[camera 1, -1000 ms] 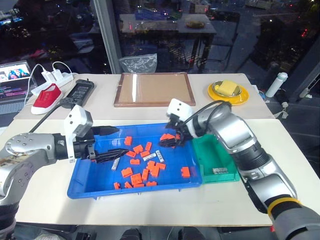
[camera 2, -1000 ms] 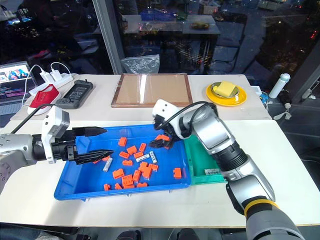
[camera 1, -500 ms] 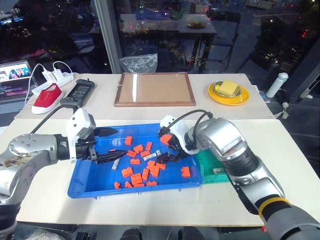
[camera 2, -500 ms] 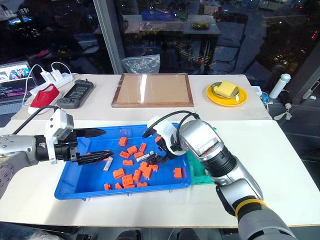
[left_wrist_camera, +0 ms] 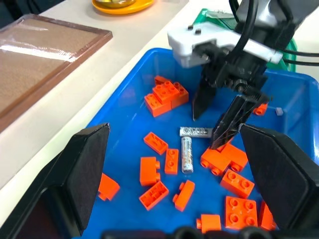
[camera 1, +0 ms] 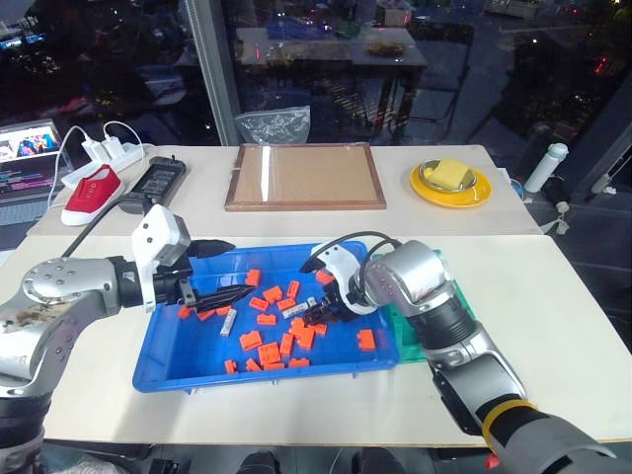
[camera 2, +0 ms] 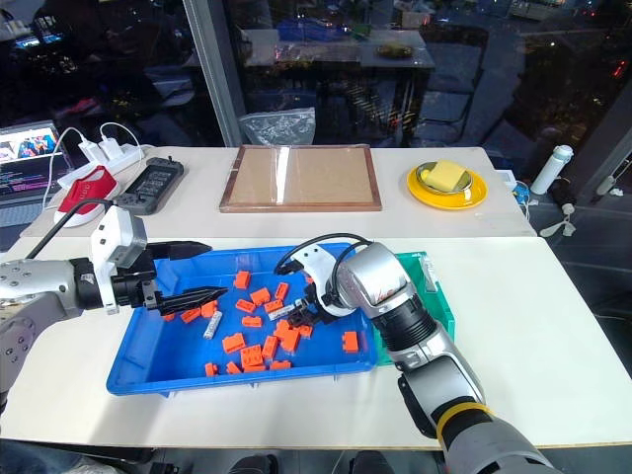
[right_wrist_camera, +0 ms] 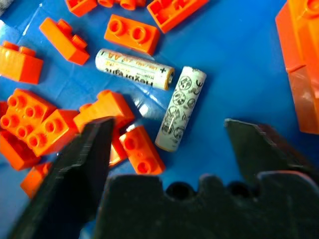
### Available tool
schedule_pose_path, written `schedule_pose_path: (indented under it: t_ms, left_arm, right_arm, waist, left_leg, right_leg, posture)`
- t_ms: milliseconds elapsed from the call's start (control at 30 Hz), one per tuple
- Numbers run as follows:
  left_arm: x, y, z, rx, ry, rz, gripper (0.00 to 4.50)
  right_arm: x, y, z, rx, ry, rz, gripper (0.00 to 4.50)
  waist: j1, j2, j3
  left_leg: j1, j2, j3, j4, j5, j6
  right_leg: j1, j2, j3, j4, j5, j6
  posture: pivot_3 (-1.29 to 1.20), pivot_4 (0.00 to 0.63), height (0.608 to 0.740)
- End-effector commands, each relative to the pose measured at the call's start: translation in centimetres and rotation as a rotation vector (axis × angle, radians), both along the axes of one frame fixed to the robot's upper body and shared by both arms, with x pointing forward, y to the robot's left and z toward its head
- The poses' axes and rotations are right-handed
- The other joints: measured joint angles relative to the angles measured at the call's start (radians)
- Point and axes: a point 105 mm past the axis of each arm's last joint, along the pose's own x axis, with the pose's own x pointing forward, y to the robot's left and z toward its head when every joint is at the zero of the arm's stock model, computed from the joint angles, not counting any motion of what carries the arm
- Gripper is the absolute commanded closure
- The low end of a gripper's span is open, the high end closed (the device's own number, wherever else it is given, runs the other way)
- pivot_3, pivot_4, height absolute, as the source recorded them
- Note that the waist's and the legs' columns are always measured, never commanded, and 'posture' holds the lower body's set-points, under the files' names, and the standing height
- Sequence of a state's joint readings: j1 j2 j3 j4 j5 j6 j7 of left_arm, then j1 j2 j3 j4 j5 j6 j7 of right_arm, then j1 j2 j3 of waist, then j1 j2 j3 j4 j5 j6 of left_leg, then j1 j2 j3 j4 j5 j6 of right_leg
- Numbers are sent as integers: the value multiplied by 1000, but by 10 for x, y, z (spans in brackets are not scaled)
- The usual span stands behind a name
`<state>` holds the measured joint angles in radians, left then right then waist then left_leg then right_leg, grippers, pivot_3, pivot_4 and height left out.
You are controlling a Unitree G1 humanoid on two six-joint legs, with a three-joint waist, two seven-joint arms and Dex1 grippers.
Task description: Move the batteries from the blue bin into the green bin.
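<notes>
The pale surface [camera 1: 296,222] carries everything, and the widest thing on it is the blue bin [camera 1: 168,370], a shallow tray sitting near the front edge. Behind it lies a brown wooden-framed board [camera 1: 304,177], with a yellow dish [camera 1: 451,184] off to the right and a red shoe [camera 1: 91,194] and a dark handheld device [camera 1: 153,184] off to the left. The green bin [camera 2: 439,304] stands touching the blue bin's right end (much of it is hidden behind the right arm). Inside the blue bin lie scattered orange blocks [camera 1: 267,348] and the batteries [left_wrist_camera: 187,154]: two near the middle, lying close together at an angle to each other among the blocks, and a third [camera 1: 227,324] further left. The right tool [left_wrist_camera: 222,117] points steeply down over the middle pair, its fingers partly spread with one battery [right_wrist_camera: 179,108] lying between them on the bin floor, not yet gripped; the other one [right_wrist_camera: 134,69] lies just beyond it. The left tool [camera 1: 222,272] hangs over the left part of the blue bin, fingers spread wide and holding nothing.
</notes>
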<state>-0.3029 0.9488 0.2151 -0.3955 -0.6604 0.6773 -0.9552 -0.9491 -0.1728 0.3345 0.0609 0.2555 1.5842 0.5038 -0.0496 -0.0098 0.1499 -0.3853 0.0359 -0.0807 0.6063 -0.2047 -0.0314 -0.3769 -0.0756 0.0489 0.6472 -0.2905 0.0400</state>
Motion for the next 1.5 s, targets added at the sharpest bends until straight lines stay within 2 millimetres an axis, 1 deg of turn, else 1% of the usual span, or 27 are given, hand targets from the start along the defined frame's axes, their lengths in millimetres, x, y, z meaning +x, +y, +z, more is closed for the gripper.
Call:
schedule_pose_path:
  t_ms: [33,200,233,333,400,433,500,533,600,700,767,800,867,900,933,967,1000,1033,1100,1200,1267,1300,1367,1433,1467,1500]
  left_arm:
    - [-2,-2,6,12,-36,-12,0]
    - [-2,-2,7,13,-37,-12,0]
    - [-2,-2,7,13,-36,-13,0]
    - [-2,-3,6,12,-32,-20,0]
    - [-2,-4,6,10,-30,-26,0]
    - [-1,-5,7,2,-27,-32,0]
    - [-2,-8,10,-37,-13,-51,0]
    - [-3,-10,12,-55,-7,-62,0]
    - [-4,-14,16,-72,5,-92,0]
    - [-5,-19,19,-80,29,-132,0]
    - [-5,-22,20,-76,36,-153,0]
    - [-4,-23,20,-73,39,-162,0]
    - [-3,-25,20,-66,40,-173,0]
    - [-2,-27,20,-61,43,-185,0]
    - [0,-29,20,-55,42,-196,0]
    - [2,-30,20,-52,42,-204,0]
    - [3,-31,20,-52,46,-213,0]
    - [4,-32,20,-48,50,-220,0]
    - [6,-33,18,-36,54,-231,0]
    - [8,-36,18,-29,55,-244,0]
    - [8,-37,18,-28,56,-249,0]
    - [8,-37,18,-25,57,-251,0]
    - [8,-37,18,-23,59,-253,0]
    - [8,-37,17,-20,61,-251,0]
    - [8,-36,17,-19,59,-240,0]
    - [7,-35,17,-21,58,-230,0]
  right_arm:
    - [4,-4,-8,-50,-37,-12,2445]
    - [-2,-2,-11,-75,-55,35,4139]
    - [-3,-1,-10,-73,-62,43,4242]
    - [-5,1,0,-49,-98,89,4241]
    - [-10,5,12,-14,-150,180,4241]
    - [-16,7,20,7,-169,246,4241]
    - [-23,6,31,38,-185,324,4242]
    - [-25,4,35,41,-194,349,4242]
    - [-29,-6,53,60,-247,405,4242]
    - [-29,-18,86,146,-371,427,4242]
    - [-32,-29,105,247,-406,427,4242]
    - [-37,-37,111,296,-380,443,4242]
    - [-44,-50,118,333,-339,458,4242]
    - [-38,-68,127,322,-363,391,4242]
    - [-31,-98,139,297,-380,289,4242]
    - [-28,-119,148,284,-393,219,4242]
    - [-26,-135,152,256,-407,162,4242]
    - [-25,-143,148,215,-406,136,4242]
    - [-24,-151,133,121,-393,127,4242]
    - [-19,-164,114,23,-378,87,4242]
    - [-15,-166,108,0,-371,67,4242]
    - [-14,-166,99,-21,-353,68,4242]
    - [-15,-163,86,-40,-315,81,4242]
    - [-17,-160,79,-49,-304,104,4242]
    - [-16,-160,77,-53,-302,101,3742]
    - [-15,-161,76,-57,-302,92,3430]
  waist:
    - [1,0,0]
    - [-1,0,0]
    - [-1,0,0]
    - [0,0,0]
    - [1,0,0]
    - [2,0,0]
    - [3,0,0]
    - [3,0,0]
    - [3,-1,0]
    - [4,-1,1]
    - [3,-1,1]
    - [3,-1,1]
    - [6,-1,1]
    - [6,-1,1]
    - [7,-1,1]
    - [11,-1,2]
    - [16,-1,3]
    - [20,-1,3]
    - [20,-2,2]
    - [2,-3,3]
    - [-3,-1,4]
    - [-3,1,5]
    - [-2,1,5]
    - [2,1,5]
    - [4,1,5]
    - [6,1,5]
  left_leg:
    - [0,0,0,0,0,0]
    - [0,0,0,0,0,0]
    - [0,0,0,0,0,0]
    - [0,0,0,0,0,0]
    - [0,0,0,0,0,0]
    - [-1,0,0,0,0,0]
    - [-2,0,0,0,0,0]
    - [-2,0,0,0,0,0]
    - [-2,0,0,1,0,0]
    - [-3,0,0,1,0,0]
    - [-2,0,0,1,0,0]
    - [-3,0,0,1,0,0]
    - [-2,0,0,1,0,0]
    - [-2,0,0,1,0,0]
    - [-2,0,0,1,0,0]
    - [-2,0,0,1,0,0]
    - [-3,-1,0,1,0,0]
    - [-3,-1,0,1,0,0]
    - [-3,-2,0,1,-1,1]
    - [0,1,0,1,-4,6]
    - [0,0,1,1,-3,6]
    - [0,0,1,1,-3,6]
    - [0,0,1,1,-3,6]
    - [0,0,1,2,-3,6]
    - [0,0,1,2,-3,6]
    - [0,0,1,2,-3,6]
  right_leg:
    - [0,0,0,0,0,0]
    - [0,0,0,0,0,0]
    - [0,0,0,0,0,0]
    - [0,0,0,0,0,0]
    - [0,0,0,0,0,0]
    - [0,0,0,0,0,0]
    - [-1,0,0,-1,0,0]
    - [-1,0,0,-1,0,0]
    - [-1,0,0,-1,0,0]
    - [-1,0,0,-1,0,0]
    - [-1,0,0,-1,0,0]
    - [-1,0,0,-2,0,0]
    - [0,0,0,-2,0,0]
    - [0,0,0,-2,0,0]
    - [1,0,0,-3,0,0]
    - [1,0,0,-3,0,0]
    - [1,-1,0,-4,0,0]
    - [2,-1,0,-6,0,0]
    - [3,-1,0,-8,0,0]
    - [5,1,0,-8,-1,1]
    - [4,1,2,-7,-1,1]
    - [4,1,3,-6,-1,1]
    - [4,1,3,-6,-1,1]
    - [4,1,3,-6,-1,1]
    - [4,1,3,-6,-1,1]
    - [4,1,3,-6,-1,1]
  posture:
    - [0,150,740]
    - [0,150,740]
    - [0,150,740]
    - [0,150,740]
    - [0,150,740]
    - [0,150,740]
    - [0,150,740]
    - [0,150,740]
    - [0,150,740]
    - [0,150,740]
    - [0,150,740]
    - [0,150,740]
    - [0,150,740]
    - [0,150,740]
    - [0,150,740]
    - [0,150,740]
    - [0,150,740]
    - [0,150,740]
    - [0,150,740]
    - [0,150,740]
    - [0,150,740]
    - [0,150,740]
    - [0,150,740]
    - [0,150,740]
    - [0,150,740]
    - [0,150,740]
